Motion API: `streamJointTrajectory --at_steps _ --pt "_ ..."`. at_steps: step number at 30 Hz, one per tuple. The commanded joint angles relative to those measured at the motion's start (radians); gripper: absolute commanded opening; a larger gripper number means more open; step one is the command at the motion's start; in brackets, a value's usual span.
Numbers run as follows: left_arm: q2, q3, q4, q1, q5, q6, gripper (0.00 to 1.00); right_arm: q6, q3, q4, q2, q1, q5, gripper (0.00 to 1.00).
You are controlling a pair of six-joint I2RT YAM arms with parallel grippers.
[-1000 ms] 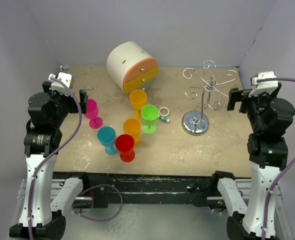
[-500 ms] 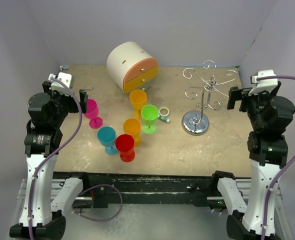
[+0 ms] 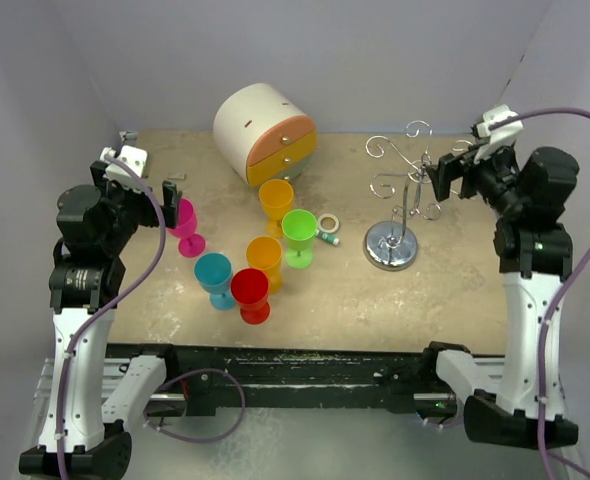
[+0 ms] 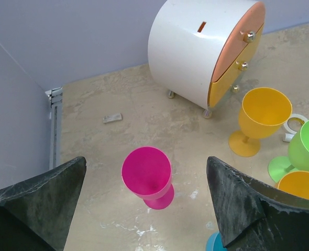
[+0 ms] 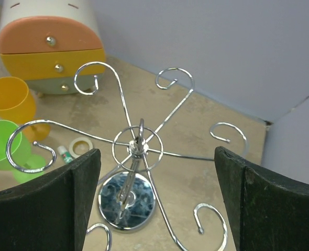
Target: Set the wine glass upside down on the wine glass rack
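My left gripper [image 4: 145, 162] stands with its fingers wide apart and nothing between them, hanging over the left side of the table [image 3: 425, 300]; in my left wrist view the pink wine glass [image 4: 147, 177] sits upright low in the middle of the frame, below the gap between the fingers and untouched. My right gripper [image 5: 157, 151] is also spread open and holds nothing. It hovers at the upper right of the overhead view, just beside the curled top arms of the wine glass rack [image 3: 392, 245], and I cannot tell whether a fingertip touches the wire. The rack stands upright on its shiny round base at the right of centre, with no glass hung on it. The other glasses stand upright in a cluster at the middle of the overhead view: an orange wine glass [image 3: 275, 200] farthest up, a green wine glass [image 3: 298, 235] to its lower right, a second orange glass [image 3: 264, 258] below, then a blue wine glass [image 3: 214, 276] and a red wine glass [image 3: 251, 293] lowest. A round white drawer chest [image 3: 265, 130] with orange and yellow drawers sits at the upper centre. A small roll of tape [image 3: 328, 223] lies between the green glass and the rack.
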Motion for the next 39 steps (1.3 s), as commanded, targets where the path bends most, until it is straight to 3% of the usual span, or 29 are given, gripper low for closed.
streamJointTrajectory --at_steps 1,6,12,16,22,27,31,39 --pt "0.001 0.004 0.067 0.009 0.041 0.005 0.99 0.026 0.039 0.072 0.078 0.046 -0.051 0.89" --pt "0.013 -0.004 0.078 0.009 0.044 0.005 0.99 0.037 0.051 0.093 0.148 0.085 -0.026 0.73" --pt "0.03 -0.008 0.082 0.011 0.059 0.007 0.99 0.052 0.031 0.138 0.182 0.094 -0.017 0.37" --pt "0.037 -0.009 0.084 0.011 0.052 0.012 0.99 0.05 0.02 0.137 0.185 0.097 -0.028 0.22" --pt "0.053 -0.025 0.093 0.011 0.032 0.031 0.99 0.039 0.007 0.143 0.188 0.097 -0.013 0.14" --pt "0.075 -0.039 0.078 0.011 0.05 0.054 0.99 -0.014 0.052 0.112 0.219 0.097 0.025 0.0" --pt "0.098 -0.043 0.045 0.011 0.087 0.071 0.99 -0.058 0.093 0.1 0.248 0.097 0.035 0.0" --pt "0.229 0.033 -0.079 0.016 0.015 0.082 0.99 -0.108 0.107 0.076 0.276 0.099 -0.019 0.0"
